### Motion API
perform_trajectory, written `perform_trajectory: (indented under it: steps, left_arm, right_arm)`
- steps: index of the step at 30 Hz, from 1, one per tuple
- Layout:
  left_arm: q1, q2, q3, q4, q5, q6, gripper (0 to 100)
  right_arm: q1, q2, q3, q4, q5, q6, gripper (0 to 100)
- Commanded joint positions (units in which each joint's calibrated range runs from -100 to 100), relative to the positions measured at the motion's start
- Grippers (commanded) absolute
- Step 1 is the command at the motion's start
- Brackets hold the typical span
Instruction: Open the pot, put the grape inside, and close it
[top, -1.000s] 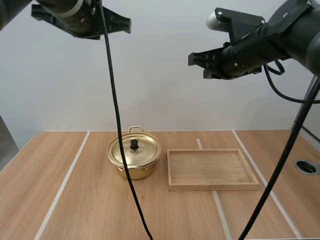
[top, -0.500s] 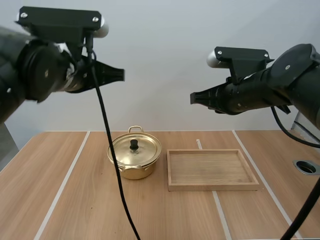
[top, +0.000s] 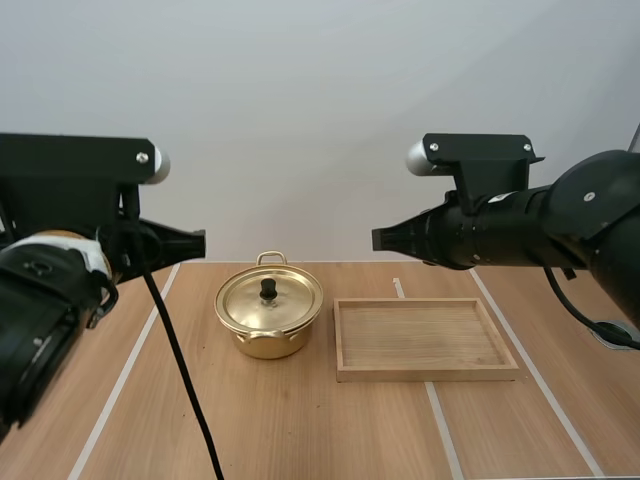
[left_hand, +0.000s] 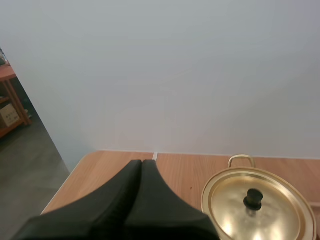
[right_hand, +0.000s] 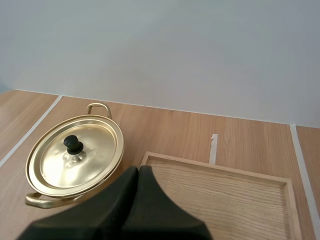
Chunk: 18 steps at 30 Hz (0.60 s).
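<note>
Brass pot (top: 268, 318) stands left of centre on the table (top: 320, 430), lid (top: 272, 298) still on, unmoved beside the wooden tray (top: 425, 340). Both arms have dropped from the frame's top to mid-height. Left gripper (top: 198, 245) and right gripper (top: 378, 240) have fingers pressed together, holding nothing. Judged: approach only, opening not begun.

The round gold metal pot (top: 266, 345) stands on the light wooden table (top: 300, 430), its flat lid (top: 283, 303) on it; the shallow rectangular wooden tray (top: 425, 338) lies just beside it, to its right.
</note>
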<state>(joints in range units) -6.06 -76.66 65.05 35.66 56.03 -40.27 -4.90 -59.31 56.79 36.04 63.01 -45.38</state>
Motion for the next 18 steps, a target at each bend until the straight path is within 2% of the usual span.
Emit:
perform_trajectory:
  steps: [1,5,10,15,18]
  left_arm:
    - [-0.05,-1.8,4.4,0.2,-2.6,-0.8,1]
    - [-0.01,-3.0,9.3,0.6,-2.9,-2.1,1]
    - [-0.01,-4.0,10.3,4.3,-3.2,-5.2,1]
    - [-0.01,-4.0,10.3,9.6,-5.4,-7.5,1]
    - [-0.01,-4.0,10.3,16.0,-10.3,-7.6,1]
  right_arm:
    - [-0.1,-2.1,2.3,0.5,-1.2,-2.1,0]
    - [-0.1,-4.1,6.1,0.7,-2.5,-3.9,0]
    - [-0.1,-4.7,9.6,1.0,-4.5,-6.2,0]
    - [-0.1,-4.7,10.7,1.0,-5.1,-6.4,0]
    - [-0.1,-4.7,10.7,1.0,-6.3,-6.4,0]
